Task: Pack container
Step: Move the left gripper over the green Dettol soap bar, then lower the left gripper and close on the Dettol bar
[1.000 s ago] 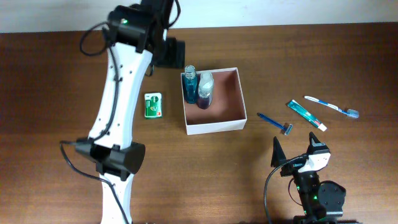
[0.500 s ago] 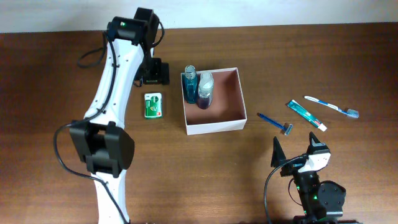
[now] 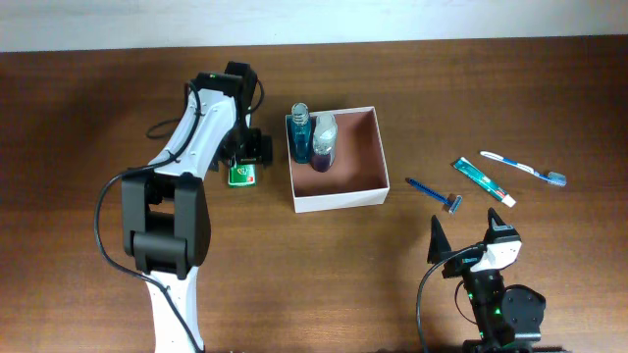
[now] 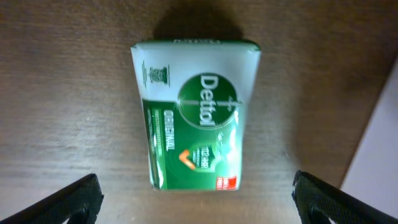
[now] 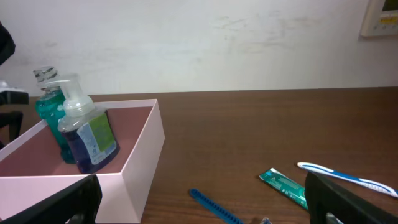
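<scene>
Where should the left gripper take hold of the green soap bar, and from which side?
Grip the soap bar across its two long edges, near the middle, coming straight down. It lies flat on the table, label up, so only its sides are free. The open left gripper has one finger beyond each long edge. The wall of the box is near, with a gap.

Overhead, centre left: the left gripper [image 3: 245, 152] covers the upper end of the green soap packet [image 3: 241, 177]. Right wrist view: the blue plastic razor [image 5: 214, 210] runs off the bottom edge, the white toothbrush [image 5: 348, 178] off the right edge.
</scene>
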Tool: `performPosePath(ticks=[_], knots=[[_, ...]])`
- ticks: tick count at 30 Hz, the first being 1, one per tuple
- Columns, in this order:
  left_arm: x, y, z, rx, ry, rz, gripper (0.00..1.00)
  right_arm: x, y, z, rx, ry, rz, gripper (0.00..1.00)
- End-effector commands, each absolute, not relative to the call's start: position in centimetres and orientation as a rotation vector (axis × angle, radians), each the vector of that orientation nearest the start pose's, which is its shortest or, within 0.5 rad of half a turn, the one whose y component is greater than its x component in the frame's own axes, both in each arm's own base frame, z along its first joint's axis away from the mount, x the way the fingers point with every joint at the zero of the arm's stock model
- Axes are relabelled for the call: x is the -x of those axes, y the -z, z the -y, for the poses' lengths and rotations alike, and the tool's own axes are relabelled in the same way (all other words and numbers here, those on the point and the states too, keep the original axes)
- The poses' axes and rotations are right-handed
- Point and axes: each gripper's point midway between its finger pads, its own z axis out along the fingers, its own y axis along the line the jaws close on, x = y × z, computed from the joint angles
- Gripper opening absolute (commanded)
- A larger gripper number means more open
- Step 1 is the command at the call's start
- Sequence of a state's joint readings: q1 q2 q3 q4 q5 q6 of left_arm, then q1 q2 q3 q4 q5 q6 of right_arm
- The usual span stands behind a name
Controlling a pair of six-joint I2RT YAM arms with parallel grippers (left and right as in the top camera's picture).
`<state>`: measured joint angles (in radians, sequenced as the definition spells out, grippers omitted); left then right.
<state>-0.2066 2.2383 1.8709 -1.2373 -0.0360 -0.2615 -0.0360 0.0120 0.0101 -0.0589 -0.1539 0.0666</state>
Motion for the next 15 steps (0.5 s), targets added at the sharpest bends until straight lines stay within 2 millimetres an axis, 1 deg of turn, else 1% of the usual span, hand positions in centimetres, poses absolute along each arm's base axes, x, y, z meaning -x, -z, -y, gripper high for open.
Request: performPosePath(ticks=[1,10,15], knots=[[-42.0,-3.7,7.7,0.16,-0.023,-3.15,0.99,-24.5,-16.0,-1.5,0.03,-0.133,-1.634,0.98],[-44.0,-3.7,8.1,0.156,0.009,-3.069,0.99,-24.5,-16.0,-1.5,0.03,-0.133,-1.634,0.99],[-44.0,-3.6,8.1,0.156,0.008,-3.067,0.99,-24.5,-16.0,-1.5,0.03,-0.133,-1.634,0.99]])
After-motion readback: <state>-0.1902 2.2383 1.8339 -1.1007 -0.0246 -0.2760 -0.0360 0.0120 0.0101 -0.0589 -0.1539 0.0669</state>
